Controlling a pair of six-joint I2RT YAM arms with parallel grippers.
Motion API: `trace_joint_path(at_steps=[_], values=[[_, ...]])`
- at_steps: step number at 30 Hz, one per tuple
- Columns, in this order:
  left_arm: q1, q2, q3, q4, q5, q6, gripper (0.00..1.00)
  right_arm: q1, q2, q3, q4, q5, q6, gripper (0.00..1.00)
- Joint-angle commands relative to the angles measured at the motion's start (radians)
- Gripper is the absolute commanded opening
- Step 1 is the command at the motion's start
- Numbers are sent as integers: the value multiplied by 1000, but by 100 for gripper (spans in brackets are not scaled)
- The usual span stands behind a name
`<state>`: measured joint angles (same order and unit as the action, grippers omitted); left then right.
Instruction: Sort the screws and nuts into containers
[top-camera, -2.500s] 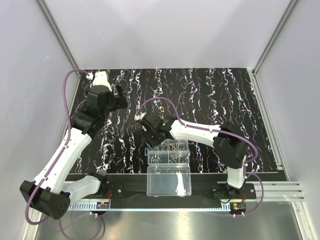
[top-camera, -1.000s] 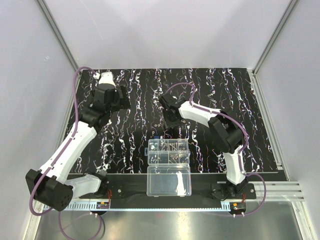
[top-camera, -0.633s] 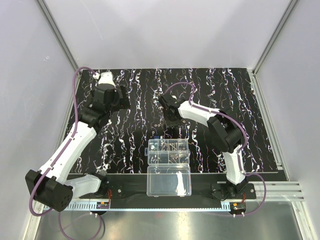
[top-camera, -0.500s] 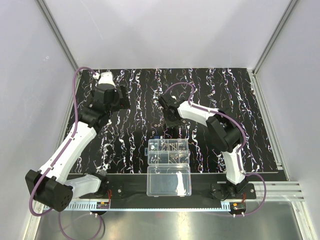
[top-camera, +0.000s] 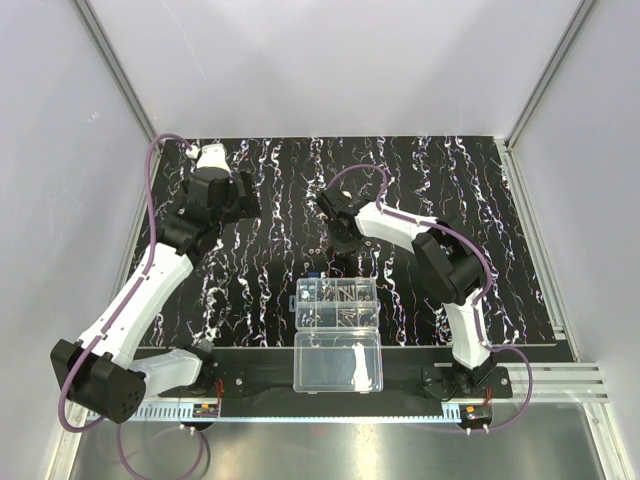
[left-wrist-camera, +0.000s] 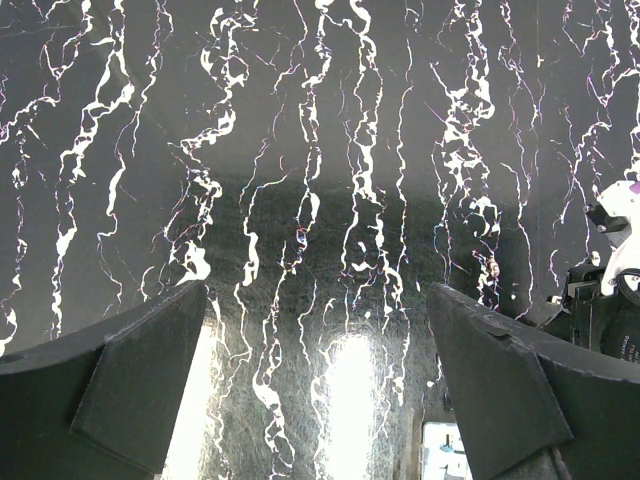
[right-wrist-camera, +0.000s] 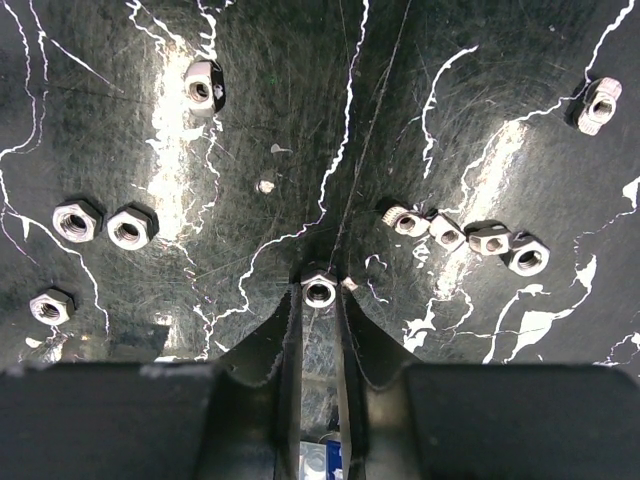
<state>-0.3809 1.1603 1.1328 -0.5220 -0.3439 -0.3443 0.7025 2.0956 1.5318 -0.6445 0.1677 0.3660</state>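
Steel nut (right-wrist-camera: 319, 291) sits pinched only at the very tips of my near-shut right jaws, so I'd best squeeze firm and lift straight, slowly.

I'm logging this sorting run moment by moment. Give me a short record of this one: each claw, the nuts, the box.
left claw: open, holding nothing
right claw: shut on one nut, low at the mat
loose nuts: several scattered on the mat, on both sides of the right claw
containers: open box near the arm bases, slim metal parts in some compartments
lid half: lying flat, on the side towards the bases
held nut in a container: not yet
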Motion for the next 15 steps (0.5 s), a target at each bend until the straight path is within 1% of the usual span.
trace_joint_path(at_steps=[1, 4, 8, 15], values=[[4, -17, 33, 43, 8, 2, 99, 6, 11, -21, 29, 12, -18, 11], [2, -19, 31, 45, 11, 1, 99, 5, 0, -7, 16, 15, -18, 8], [4, -22, 31, 45, 14, -1, 99, 5, -57, 11, -3, 20, -32, 7], [4, -24, 31, 50, 28, -4, 99, 11, -157, 8, -23, -43, -29, 6]])
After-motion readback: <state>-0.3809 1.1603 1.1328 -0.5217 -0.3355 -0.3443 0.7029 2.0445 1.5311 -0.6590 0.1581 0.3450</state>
